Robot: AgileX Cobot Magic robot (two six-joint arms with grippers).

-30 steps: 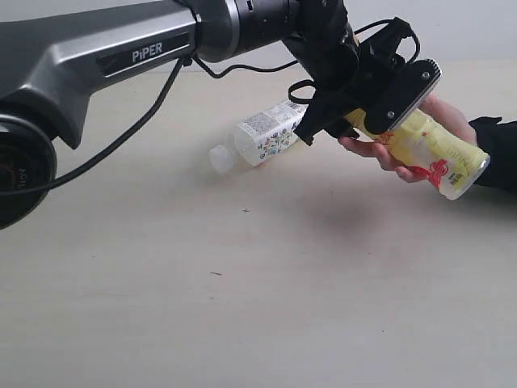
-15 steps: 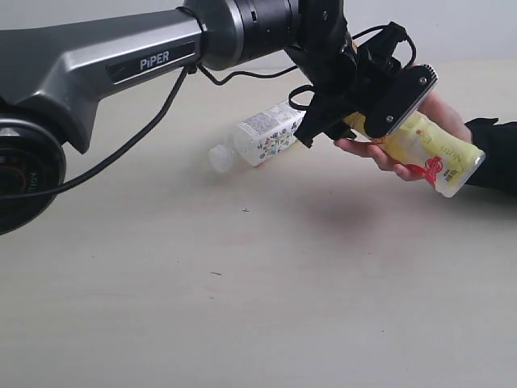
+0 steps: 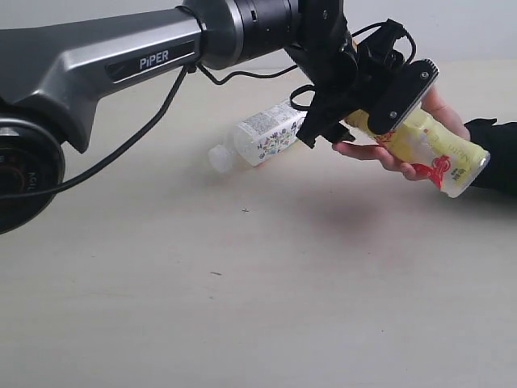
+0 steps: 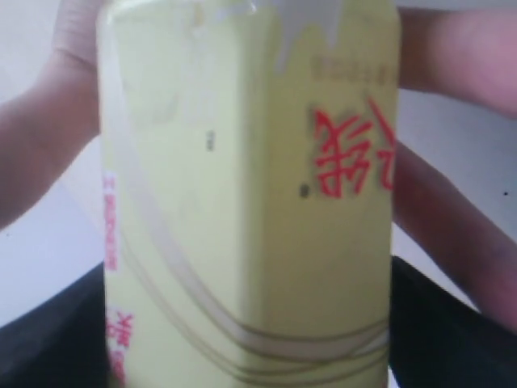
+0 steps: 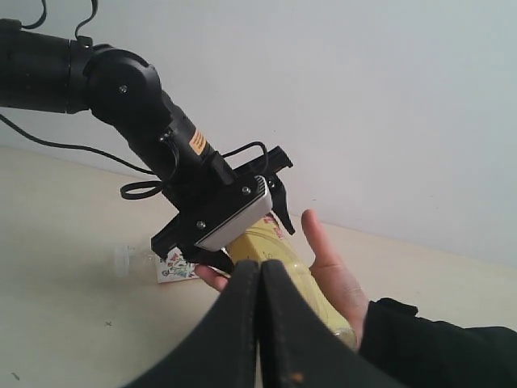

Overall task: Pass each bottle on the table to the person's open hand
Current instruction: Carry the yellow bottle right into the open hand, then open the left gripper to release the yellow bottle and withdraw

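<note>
My left gripper reaches across to the right and is shut on the yellow bottle. The bottle lies tilted in the person's open hand, whose fingers curl under and behind it. In the left wrist view the yellow bottle fills the frame with the person's fingers on both sides. The squarish bottle with the white printed label lies on its side on the table behind the left arm. My right gripper is shut and empty, raised and apart from the hand. No other bottles show.
The black sleeve cuff enters from the right edge. The left arm's grey link and its cable span the upper left of the exterior view. A pale wall rises behind the table.
The left gripper and yellow bottle dipped slightly into the hand, then rose back a little. The printed bottle has not moved.
</note>
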